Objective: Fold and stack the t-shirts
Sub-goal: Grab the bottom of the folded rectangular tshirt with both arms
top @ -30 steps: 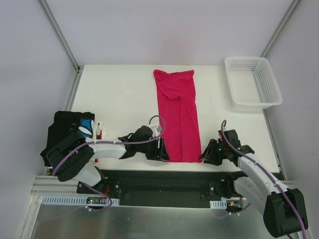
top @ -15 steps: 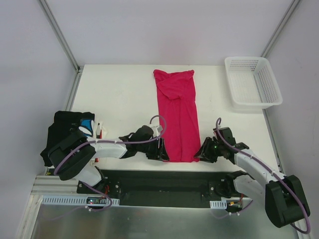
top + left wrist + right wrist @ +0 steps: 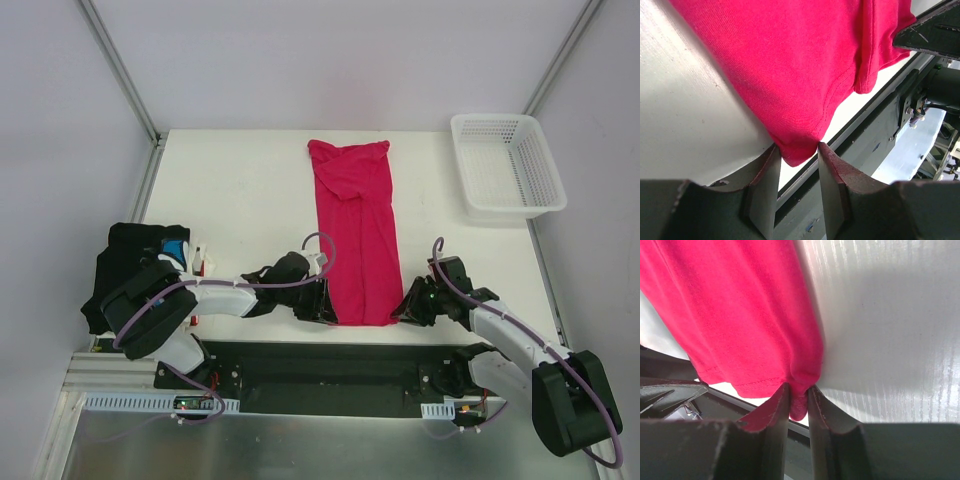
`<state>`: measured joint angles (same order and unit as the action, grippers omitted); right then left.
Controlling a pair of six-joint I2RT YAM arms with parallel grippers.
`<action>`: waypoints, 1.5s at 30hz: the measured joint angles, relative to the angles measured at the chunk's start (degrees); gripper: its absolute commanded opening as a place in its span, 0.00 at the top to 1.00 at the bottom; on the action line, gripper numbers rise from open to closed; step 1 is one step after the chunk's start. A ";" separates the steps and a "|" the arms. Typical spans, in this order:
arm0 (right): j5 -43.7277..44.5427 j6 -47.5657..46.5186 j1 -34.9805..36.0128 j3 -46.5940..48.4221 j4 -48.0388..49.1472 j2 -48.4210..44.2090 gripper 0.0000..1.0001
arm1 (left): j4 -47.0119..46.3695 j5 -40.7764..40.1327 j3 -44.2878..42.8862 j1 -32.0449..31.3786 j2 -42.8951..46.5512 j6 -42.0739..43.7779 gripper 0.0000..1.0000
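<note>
A crimson-pink t-shirt [image 3: 357, 225] lies folded into a long strip down the middle of the white table, its hem at the near edge. My left gripper [image 3: 328, 312] is at the hem's left corner. In the left wrist view that corner of the shirt [image 3: 790, 65] sits between the fingertips, and my left gripper [image 3: 797, 150] is still closing on it. My right gripper [image 3: 406, 312] is at the hem's right corner. In the right wrist view my right gripper [image 3: 799, 390] pinches a bunched fold of the shirt [image 3: 730, 315]. A black t-shirt with blue-and-white print [image 3: 135, 262] lies at the left edge.
A white lattice basket [image 3: 505, 165] stands at the table's back right corner. White and red cloth edges [image 3: 203, 262] show beside the black shirt. The black rail [image 3: 330, 362] with the arm bases runs just below the table's near edge, close under both grippers.
Both grippers have narrowed onto the hem corners of the crimson-pink shirt. The right gripper slid left to the right corner; the left gripper barely shifted.
</note>
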<state>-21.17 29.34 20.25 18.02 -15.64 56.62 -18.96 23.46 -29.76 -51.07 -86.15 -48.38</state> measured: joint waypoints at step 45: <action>1.40 -1.09 0.96 0.02 -0.70 -0.68 0.99 | 6.97 1.62 -3.61 0.00 2.34 4.04 1.00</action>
<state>-19.77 28.25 21.21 18.04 -16.34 55.94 -11.99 25.08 -33.36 -51.07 -83.81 -44.34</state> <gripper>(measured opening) 0.023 0.012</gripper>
